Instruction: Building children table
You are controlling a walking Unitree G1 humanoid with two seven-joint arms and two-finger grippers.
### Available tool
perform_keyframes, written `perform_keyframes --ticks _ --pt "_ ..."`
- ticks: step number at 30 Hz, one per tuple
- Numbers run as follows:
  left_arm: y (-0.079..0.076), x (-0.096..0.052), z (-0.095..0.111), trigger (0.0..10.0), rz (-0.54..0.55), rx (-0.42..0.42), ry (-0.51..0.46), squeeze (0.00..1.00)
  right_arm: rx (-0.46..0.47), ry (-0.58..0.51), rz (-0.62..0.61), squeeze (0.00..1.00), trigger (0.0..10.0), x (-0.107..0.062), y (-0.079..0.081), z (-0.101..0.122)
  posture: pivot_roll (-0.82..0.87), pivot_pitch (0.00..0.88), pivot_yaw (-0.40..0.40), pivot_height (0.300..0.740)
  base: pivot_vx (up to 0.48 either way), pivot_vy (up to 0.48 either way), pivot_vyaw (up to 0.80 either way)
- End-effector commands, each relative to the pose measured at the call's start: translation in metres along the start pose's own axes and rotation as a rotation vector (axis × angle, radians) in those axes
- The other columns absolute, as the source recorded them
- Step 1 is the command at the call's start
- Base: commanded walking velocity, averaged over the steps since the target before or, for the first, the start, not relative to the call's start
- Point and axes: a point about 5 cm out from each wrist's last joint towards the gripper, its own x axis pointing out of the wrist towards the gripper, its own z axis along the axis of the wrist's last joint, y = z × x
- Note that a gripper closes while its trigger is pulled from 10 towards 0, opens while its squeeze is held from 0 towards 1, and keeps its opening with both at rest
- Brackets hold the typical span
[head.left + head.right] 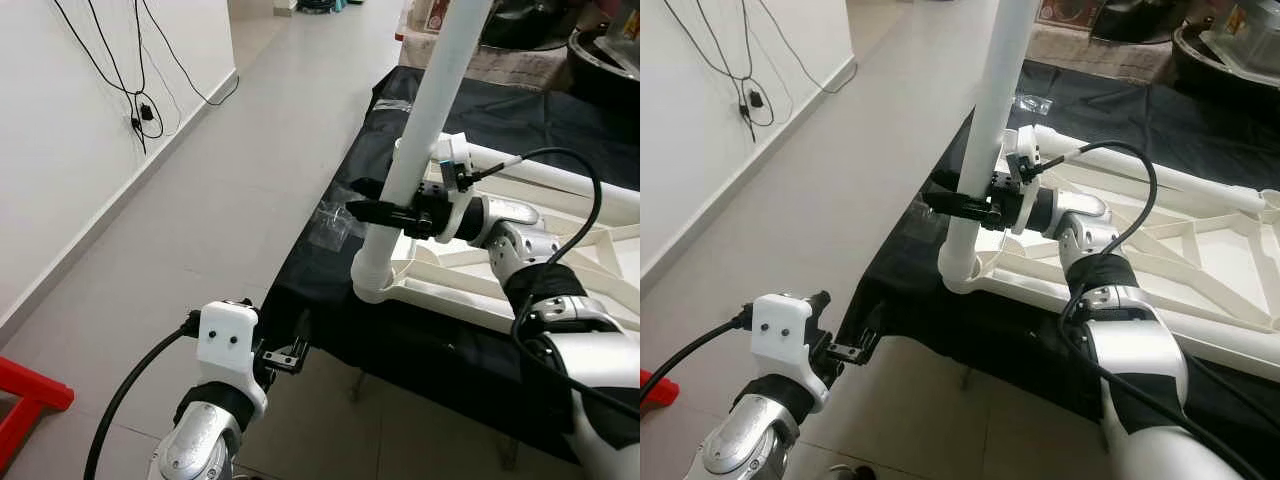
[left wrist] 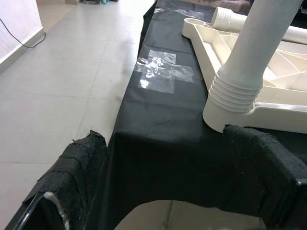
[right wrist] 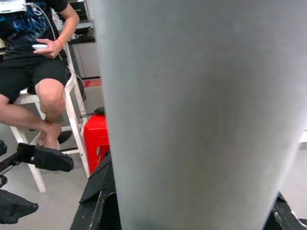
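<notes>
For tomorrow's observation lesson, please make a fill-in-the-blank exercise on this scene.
1. The right gripper is shut on the white plastic table ___.
2. That upright tube stands in a corner socket of the upside-down white plastic tabletop, which lies on a ___ cloth.
3. Clear ___ is stuck on that cloth.
4. The left gripper holds ___.

Missing words: leg; black; tape; nothing

- The right end effector (image 1: 958, 207) is clamping the upright white table leg (image 1: 985, 150) above its socket.
- The white tabletop frame (image 1: 1160, 290) is lying on a black-draped table (image 1: 940, 310) — left end effector (image 1: 852, 351) hovering beside its edge.

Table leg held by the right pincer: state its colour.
White; the table leg gripped by the right pincer shows best in the left eye view.
</notes>
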Motion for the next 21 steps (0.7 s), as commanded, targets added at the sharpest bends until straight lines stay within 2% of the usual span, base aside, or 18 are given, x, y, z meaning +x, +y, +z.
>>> perform_keyframes --ticks 1,12,14,17,20,21 --pt "-0.001 -0.002 -0.002 10.0 -0.002 0.002 0.02 0.0 -0.001 0.027 -0.007 0.0 10.0 -0.001 -0.001 -0.003 0.14 0.195 -0.059 0.74 0.0 0.0 0.0" --pt "0.0 -0.004 -0.001 10.0 0.004 0.003 0.021 0.0 -0.011 0.061 -0.047 0.0 10.0 -0.003 -0.003 -0.007 0.14 0.199 -0.062 0.74 0.0 0.0 0.0" --pt "0.0 -0.004 -0.001 10.0 0.006 0.004 0.022 0.0 -0.026 0.065 -0.089 0.0 10.0 -0.003 -0.004 -0.008 0.14 0.2 -0.056 0.74 0.0 0.0 0.0" --pt "0.001 -0.003 -0.001 10.0 0.006 0.005 0.021 0.0 -0.025 0.012 -0.097 0.0 10.0 -0.001 -0.006 -0.001 0.14 0.196 -0.051 0.74 0.0 0.0 0.0" --pt "0.002 0.002 0.0 10.0 0.008 0.009 0.012 0.0 -0.031 -0.127 -0.124 0.0 10.0 0.005 -0.01 0.021 0.13 0.177 -0.044 0.74 0.0 0.0 0.0" --pt "0.002 0.002 0.0 10.0 0.008 0.009 0.012 0.0 -0.031 -0.127 -0.124 0.0 10.0 0.005 -0.01 0.021 0.13 0.177 -0.044 0.74 0.0 0.0 0.0"
